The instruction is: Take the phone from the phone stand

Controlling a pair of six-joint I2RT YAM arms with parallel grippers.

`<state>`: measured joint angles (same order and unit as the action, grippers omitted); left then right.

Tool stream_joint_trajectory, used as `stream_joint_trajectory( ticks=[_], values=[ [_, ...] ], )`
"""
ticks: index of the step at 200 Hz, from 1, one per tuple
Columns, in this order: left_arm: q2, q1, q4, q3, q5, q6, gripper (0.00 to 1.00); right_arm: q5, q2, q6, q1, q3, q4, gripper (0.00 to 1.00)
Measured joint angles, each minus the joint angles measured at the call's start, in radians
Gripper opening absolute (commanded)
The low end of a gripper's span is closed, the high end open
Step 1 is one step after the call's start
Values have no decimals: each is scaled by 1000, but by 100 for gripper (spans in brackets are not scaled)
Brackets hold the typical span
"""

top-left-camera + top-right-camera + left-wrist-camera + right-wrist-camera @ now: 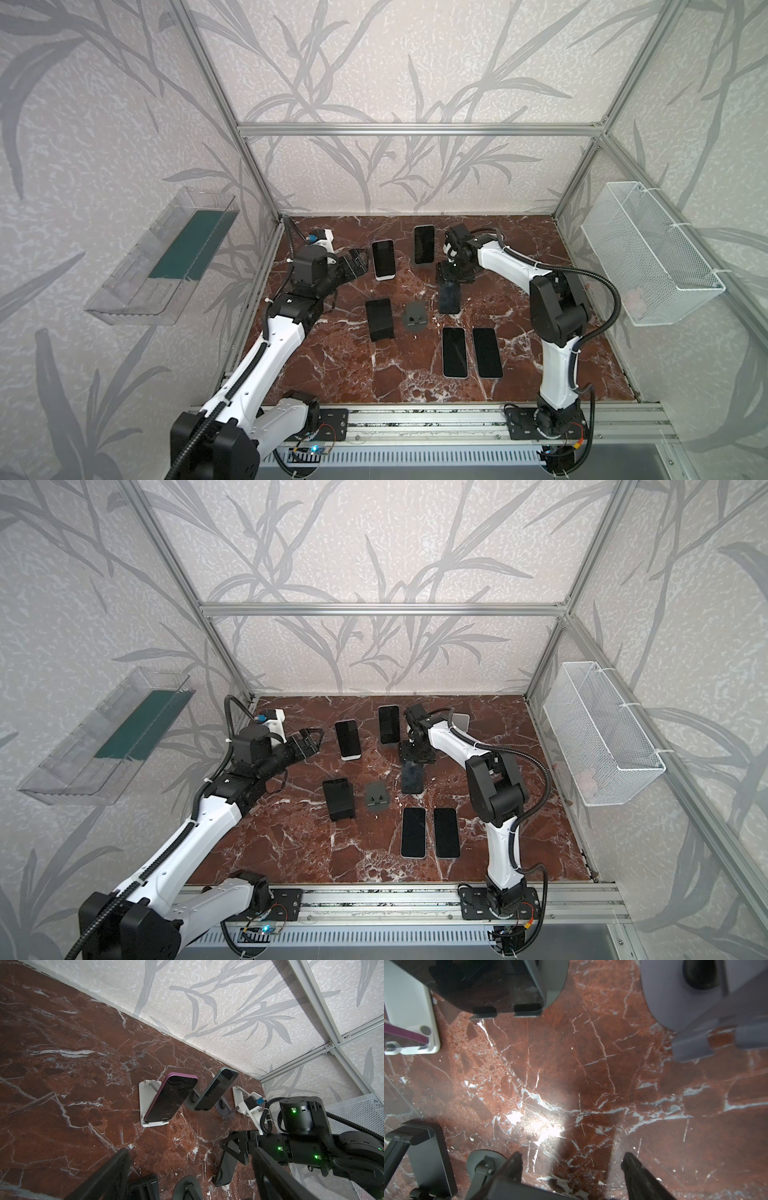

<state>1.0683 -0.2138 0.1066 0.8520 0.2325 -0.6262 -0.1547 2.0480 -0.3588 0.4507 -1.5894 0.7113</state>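
1. Phone removal looks partly done. One flat phone and a second flat phone are laid side by side on the marble table, well back from the right gripper toward its arm's base.
2. Three stands are seen bare: the empty grey stand, near the right gripper on its left-arm side, and the lavender and white stands, just beyond it.
3. A dark phone sits directly beneath the right gripper, off any stand. Its far end is hidden under the gripper. Flat or tilted cannot be told.
4. Right gripper: fingers are held apart, with bare marble seen between the tips in the wrist view. Whether the dark phone's hidden end is clamped cannot be told.
5. Left gripper: jaws wide apart, nothing held. The purple phone is seated on the white stand just ahead of its fingertips, not touched.
6. Also still seated: the teal phone on the round grey stand, just past the right gripper, and what appears to be a black phone on the black stand, back from the left gripper.
7. Judged about half done, with three phones left to be lifted.
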Motion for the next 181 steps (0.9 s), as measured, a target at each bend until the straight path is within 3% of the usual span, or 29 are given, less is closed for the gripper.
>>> stream_joint_trajectory(
  ticks=[119,181],
  values=[
    [5,0,4,0,0,5,91,26,60,-26,25,41,-32,68],
    [15,0,6,0,4,0,91,105,47,-68,55,72,-66,71]
  ],
)
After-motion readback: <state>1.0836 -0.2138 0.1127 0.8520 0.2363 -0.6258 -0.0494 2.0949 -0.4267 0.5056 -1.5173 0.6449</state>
